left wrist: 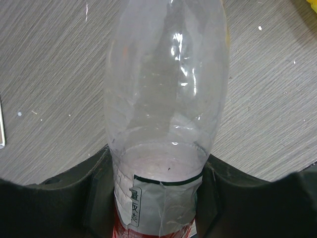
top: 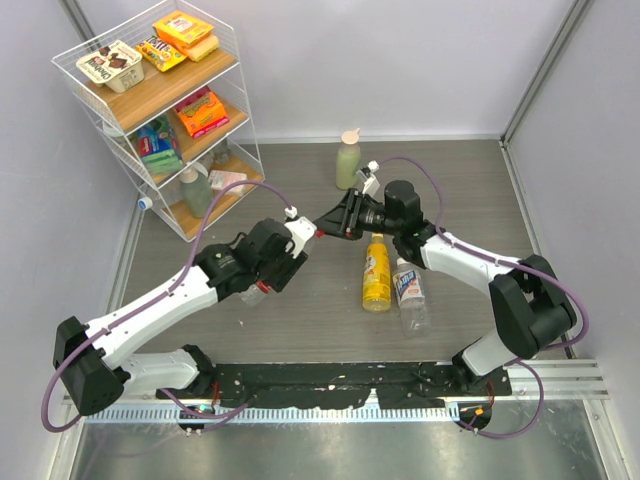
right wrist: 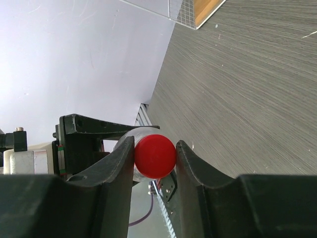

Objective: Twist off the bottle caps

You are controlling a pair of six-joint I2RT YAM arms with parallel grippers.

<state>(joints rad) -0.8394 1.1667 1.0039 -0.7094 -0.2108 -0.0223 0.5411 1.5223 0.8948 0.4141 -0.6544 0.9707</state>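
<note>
Mounting rail [top: 330, 378] at the near edge of the counter [top: 330, 325] carries both arms in the overhead view. Over the middle of the counter, the left end effector [top: 288, 250] holds a clear bottle [top: 255, 290] off the surface. The neck of this bottle points toward the right end effector [top: 325, 228], which meets it at the red cap [top: 319, 232]. A yellow bottle [top: 377, 272] and a labelled bottle [top: 410, 295] lie side by side just beside the right forearm; their caps are yellow and white, in that order. Hazard: a wide wrist swing may strike these two bottles and roll them.

Left wrist view: the fingers [left wrist: 94, 191] are clamped on the labelled band of the clear bottle, touching both sides. The cap is out of sight past the far end. Hazard: the wall looks thin and smooth, so a twisting load can spin the bottle inside the clamp or dent it. The clamp also sits well apart from the cap, so any off-axis push levers the neck sideways.

Right wrist view: both fingers [right wrist: 121, 166] are closed against the red cap, one on each side. Contact runs along two narrow lines on a round part. Hazard: the fingers may skid around the cap instead of turning it. A freed cap may also drop to the counter if the clamp releases early.
</note>
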